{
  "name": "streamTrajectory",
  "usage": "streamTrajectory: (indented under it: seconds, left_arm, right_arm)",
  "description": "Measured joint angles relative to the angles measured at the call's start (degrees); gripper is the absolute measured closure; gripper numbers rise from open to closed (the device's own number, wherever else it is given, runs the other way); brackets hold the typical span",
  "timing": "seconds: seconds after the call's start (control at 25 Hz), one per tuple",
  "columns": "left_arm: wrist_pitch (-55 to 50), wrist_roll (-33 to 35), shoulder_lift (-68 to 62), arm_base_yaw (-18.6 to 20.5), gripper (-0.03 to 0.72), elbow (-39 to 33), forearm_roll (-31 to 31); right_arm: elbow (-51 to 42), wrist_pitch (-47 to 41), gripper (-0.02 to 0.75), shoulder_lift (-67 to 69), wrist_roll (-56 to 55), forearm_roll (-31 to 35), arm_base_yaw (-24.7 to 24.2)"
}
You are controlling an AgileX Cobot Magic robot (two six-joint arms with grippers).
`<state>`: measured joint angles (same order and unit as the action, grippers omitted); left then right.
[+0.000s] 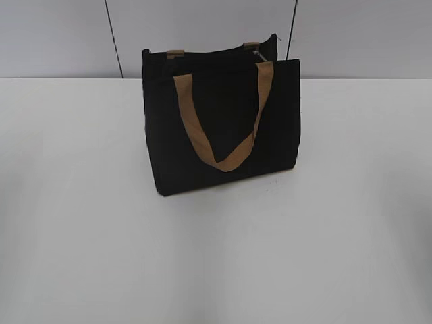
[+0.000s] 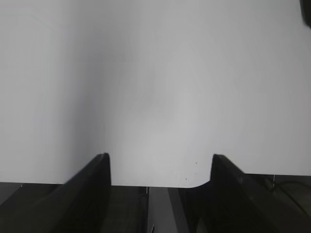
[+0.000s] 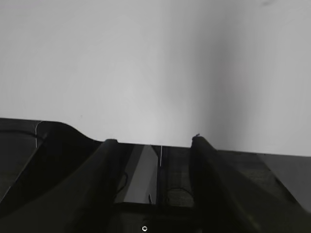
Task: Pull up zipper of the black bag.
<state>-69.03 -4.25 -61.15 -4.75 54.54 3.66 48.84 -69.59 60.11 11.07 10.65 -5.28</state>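
The black bag stands upright at the back middle of the white table in the exterior view, with a tan strap handle hanging down its front. A small silver glint at its top right edge looks like the zipper. Neither arm shows in the exterior view. My left gripper is open and empty over the table's near edge. My right gripper is open and empty, also at the table's edge. A dark corner at the top right of the left wrist view may be the bag.
A grey panelled wall rises behind the table. The table's front edge and dark floor show under both grippers.
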Motion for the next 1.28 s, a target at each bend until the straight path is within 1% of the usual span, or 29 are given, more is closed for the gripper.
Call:
streamTrajectory:
  seconds: [0.2,0.36,0.6,0.76,0.88,1.08,1.28]
  left_arm:
    - [2.4,0.1,14.7,0.0,0.209,-8.8,-0.4]
    - [2.8,1.2,27.2,0.0,0.209,-14.1,-2.5]
    - [3.0,2.1,44.0,0.0,0.209,-18.7,-4.2]
    - [3.3,2.1,52.6,0.0,0.209,-21.3,-4.4]
    - [4.9,2.1,59.0,0.0,0.209,-21.8,-4.6]
    - [7.2,2.6,61.6,0.0,0.209,-23.3,-4.5]
    - [7.7,2.8,61.6,0.0,0.209,-23.8,-4.4]
  right_arm:
    - [-9.0,-0.1,0.376,-13.6,0.0,0.0,0.0]
    - [-13.4,-0.3,0.376,-23.5,0.5,0.0,0.0]
    - [-16.3,-0.1,0.376,-35.7,3.5,0.0,0.0]
    - [-19.7,1.9,0.376,-44.8,4.2,0.1,0.0]
    - [-20.2,3.9,0.376,-51.6,5.0,0.1,0.0]
    - [-21.3,5.3,0.376,-59.7,5.2,0.2,0.0]
    - [-22.0,6.3,0.376,-60.5,5.2,0.2,0.0]
